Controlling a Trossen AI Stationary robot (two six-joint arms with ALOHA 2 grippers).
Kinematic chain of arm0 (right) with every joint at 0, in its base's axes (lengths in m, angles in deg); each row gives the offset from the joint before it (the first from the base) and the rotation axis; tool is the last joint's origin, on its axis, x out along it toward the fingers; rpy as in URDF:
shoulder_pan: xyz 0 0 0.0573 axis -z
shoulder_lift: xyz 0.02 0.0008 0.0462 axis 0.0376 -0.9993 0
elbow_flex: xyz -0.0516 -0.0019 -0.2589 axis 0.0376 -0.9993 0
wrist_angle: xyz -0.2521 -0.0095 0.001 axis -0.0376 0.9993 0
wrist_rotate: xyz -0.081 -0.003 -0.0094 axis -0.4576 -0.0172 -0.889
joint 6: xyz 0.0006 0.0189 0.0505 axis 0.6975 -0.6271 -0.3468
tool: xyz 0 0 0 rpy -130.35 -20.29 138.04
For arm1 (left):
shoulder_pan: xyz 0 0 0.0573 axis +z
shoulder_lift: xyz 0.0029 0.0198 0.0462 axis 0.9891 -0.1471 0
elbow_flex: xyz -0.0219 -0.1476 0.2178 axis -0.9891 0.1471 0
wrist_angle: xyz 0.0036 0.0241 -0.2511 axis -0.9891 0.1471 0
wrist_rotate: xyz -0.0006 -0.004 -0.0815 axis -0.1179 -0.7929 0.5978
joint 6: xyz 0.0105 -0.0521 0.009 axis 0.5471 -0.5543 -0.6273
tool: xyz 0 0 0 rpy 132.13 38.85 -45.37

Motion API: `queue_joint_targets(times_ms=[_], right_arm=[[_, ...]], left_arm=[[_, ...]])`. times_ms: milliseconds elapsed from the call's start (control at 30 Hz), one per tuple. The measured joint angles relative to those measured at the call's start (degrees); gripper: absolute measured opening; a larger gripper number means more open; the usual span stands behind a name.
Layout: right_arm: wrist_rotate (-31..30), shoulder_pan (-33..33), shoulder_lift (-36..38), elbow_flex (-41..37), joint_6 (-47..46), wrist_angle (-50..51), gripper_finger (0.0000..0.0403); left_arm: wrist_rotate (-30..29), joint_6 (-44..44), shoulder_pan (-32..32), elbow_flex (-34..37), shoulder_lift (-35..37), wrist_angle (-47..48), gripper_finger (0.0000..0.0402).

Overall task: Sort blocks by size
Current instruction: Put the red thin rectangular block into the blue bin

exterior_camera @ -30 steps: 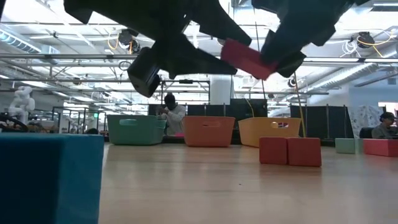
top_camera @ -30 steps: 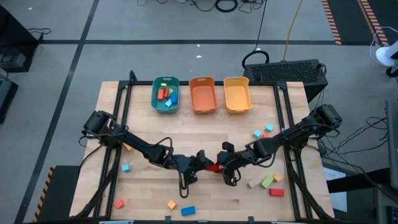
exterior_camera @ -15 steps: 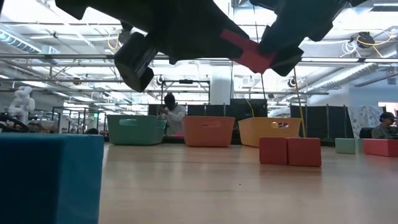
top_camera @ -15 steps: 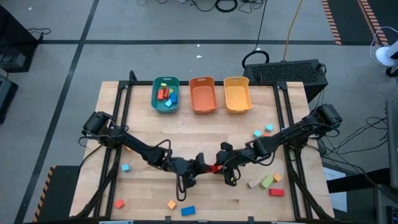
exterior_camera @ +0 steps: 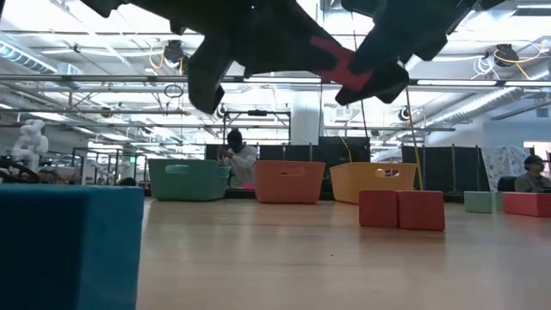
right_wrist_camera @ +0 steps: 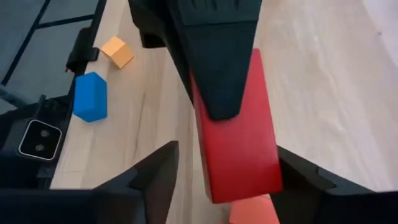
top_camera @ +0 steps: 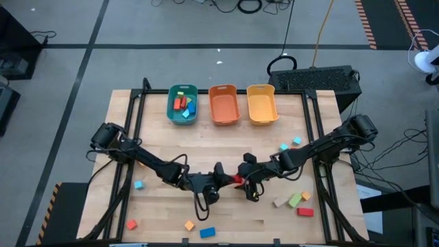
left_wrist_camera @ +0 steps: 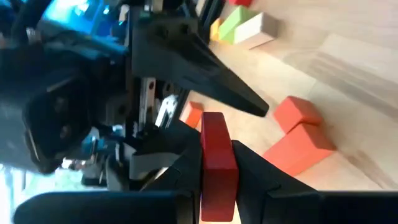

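Our left gripper (left_wrist_camera: 219,180) clamps the red bar (left_wrist_camera: 217,165) midair above the counter (top_camera: 226,147), right gripper (right_wrist_camera: 217,180) fingers released around it, arms angled inward.

Workshop setting around the wooden counter (top_camera: 226,147).
Grey floor (top_camera: 75,48) crossed by dark seams, cables (top_camera: 250,5) at its far edge; a black case (top_camera: 315,79) behind the counter. Beyond: open ceiling with bright strip lights (exterior_camera: 52,17), pipes, dark partitions (exterior_camera: 448,168), and a standing person (exterior_camera: 237,155).
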Motion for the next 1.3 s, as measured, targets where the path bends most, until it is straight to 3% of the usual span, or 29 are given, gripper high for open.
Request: queue_joint_targets(times_ms=[133, 367, 633, 767, 1167, 1300], right_arm=[[-3.07, 0.05, 2.92, 0.0, -0.2, 5.7, 0.0232], [-18.54, -1.2, 7.17, 0.0, -7.01, 21.6, 0.0232], [-21.77, -2.46, 7.21, -0.02, -10.89, 25.32, 0.0231], [-25.03, -2.72, 7.11, -0.07, -12.28, 27.31, 0.0231], [-24.72, -2.67, 7.11, -0.07, -22.76, 44.63, 0.0231], [-24.72, -2.67, 7.11, -0.07, -27.39, 49.87, 0.0231]], left_arm=[[-3.4, -6.23, 0.59, 0.03, 1.51, 0.59, 0.0063], [-15.04, -14.65, 0.67, 0.2, 6.27, 3.45, 0.0063], [-22.38, -27.39, 3.68, 0.24, 12.84, 12.98, 0.0065], [-22.83, -35.88, 7.39, 0.24, 15.52, 19.94, 0.0066], [-22.74, -58.58, 21.67, 0.26, 17.91, 39.04, 0.0069], [-18.86, -65.16, 27.18, 0.26, 17.91, 43.45, 0.0069]])
